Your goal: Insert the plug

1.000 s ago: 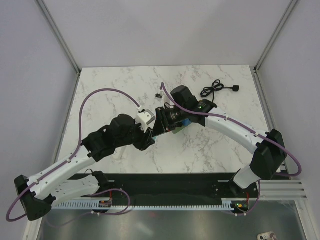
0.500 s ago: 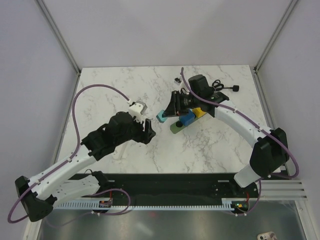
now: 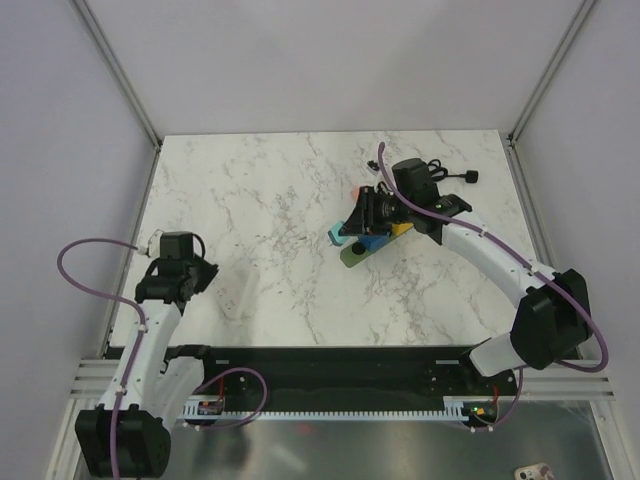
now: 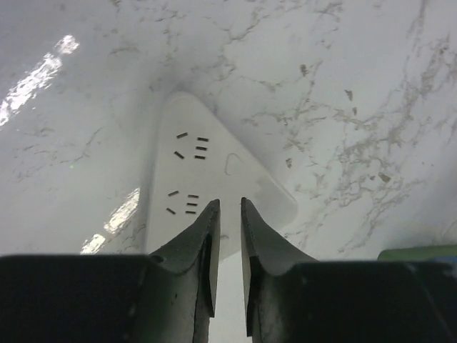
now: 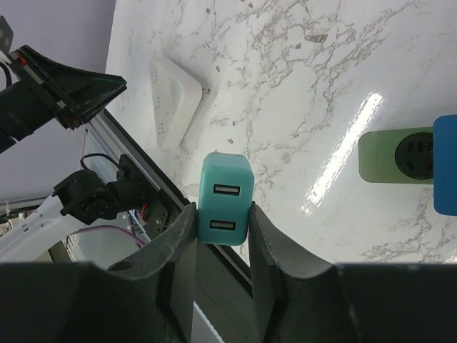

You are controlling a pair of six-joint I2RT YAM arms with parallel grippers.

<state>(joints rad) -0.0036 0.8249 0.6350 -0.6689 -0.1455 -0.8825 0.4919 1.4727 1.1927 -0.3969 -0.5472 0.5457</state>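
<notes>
The near end of the power strip (image 4: pixel 207 171) is in plain view, clear of the left hand (image 4: pixel 229 204). The right wrist view's edge cuts off the blue block (image 5: pixel 445 164)

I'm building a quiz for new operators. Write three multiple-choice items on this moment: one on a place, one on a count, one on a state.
1. Where is the white strip?
A) propped against the back wall
B) flat on the table, ahead of the left tool
C) held in the air

2. How many USB ports does the teal charger show?
A) two
B) one
C) four

3. The right tool is:
A) open, empty
B) shut, empty
C) shut on the charger

Answers:
1 B: the left wrist view shows the strip lying on the marble just past the fingertips.
2 A: two slots face the right wrist camera.
3 C: both fingers press the charger's sides.
</notes>
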